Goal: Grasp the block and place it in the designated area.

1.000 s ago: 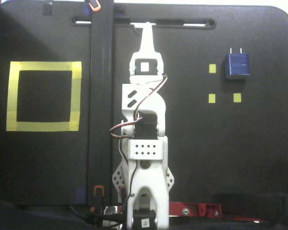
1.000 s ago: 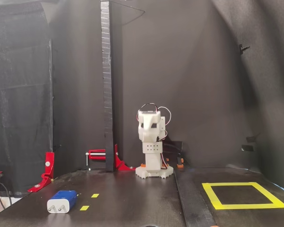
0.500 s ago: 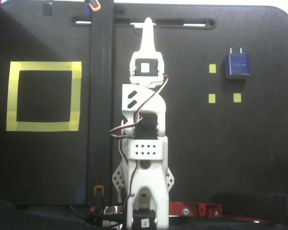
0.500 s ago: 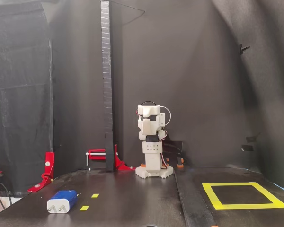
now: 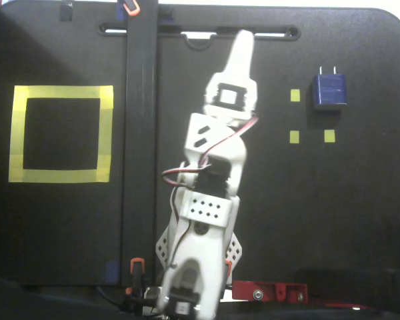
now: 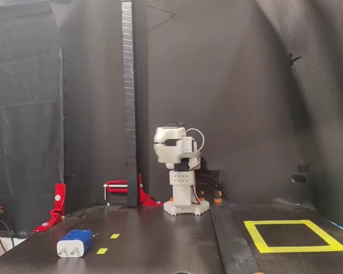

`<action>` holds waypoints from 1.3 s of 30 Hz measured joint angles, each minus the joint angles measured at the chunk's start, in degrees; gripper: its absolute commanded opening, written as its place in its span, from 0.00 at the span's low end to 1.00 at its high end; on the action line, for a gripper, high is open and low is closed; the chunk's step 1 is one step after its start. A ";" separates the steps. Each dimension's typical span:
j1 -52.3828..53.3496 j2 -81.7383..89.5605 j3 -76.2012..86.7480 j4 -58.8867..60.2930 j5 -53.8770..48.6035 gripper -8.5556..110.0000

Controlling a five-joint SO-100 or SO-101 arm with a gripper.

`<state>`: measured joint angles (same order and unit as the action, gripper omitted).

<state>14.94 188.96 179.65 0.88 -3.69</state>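
Sitting flat on the counter [image 5: 360, 200], the block [image 5: 329, 91] is at the upper right of the top-down fixed view, prongs pointing toward the far edge, just beside the small yellow tape squares [image 5: 295, 95]. In the side-on fixed view it's lying at lower left [image 6: 75, 242], prong end facing the camera. The designated area [image 5: 61, 133] is well apart from it, on the opposite side of the arm [image 5: 210, 193], w/ a dark vertical post [image 5: 140, 133] standing between.

Your jaws [image 5: 243, 41] are looking like a single narrow white tip aimed toward the far edge; can't tell if they're open or closed from either view. Nothing's in them that I can see.

Handling, my guess: you're dealing w/ a rigid plastic shell, light, prob. smooth and a bit slippery, rounded corners. Not fragile, but the prongs are thin, so avoid pinching them. Best hold is prob. across the two long flat sides, mid-body, coming down from above. Since it's lying low on the counter, you're needing to get the fingertips nearly to the surface for a decent bite.
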 measured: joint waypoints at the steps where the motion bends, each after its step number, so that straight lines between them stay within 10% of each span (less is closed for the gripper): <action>1: 1.58 0.00 0.00 0.70 0.00 0.07; 28: 24.26 -0.97 0.00 2.55 0.00 0.07; 39: 24.43 -31.29 -21.36 5.54 0.00 0.07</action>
<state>39.38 157.68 158.29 6.42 -3.69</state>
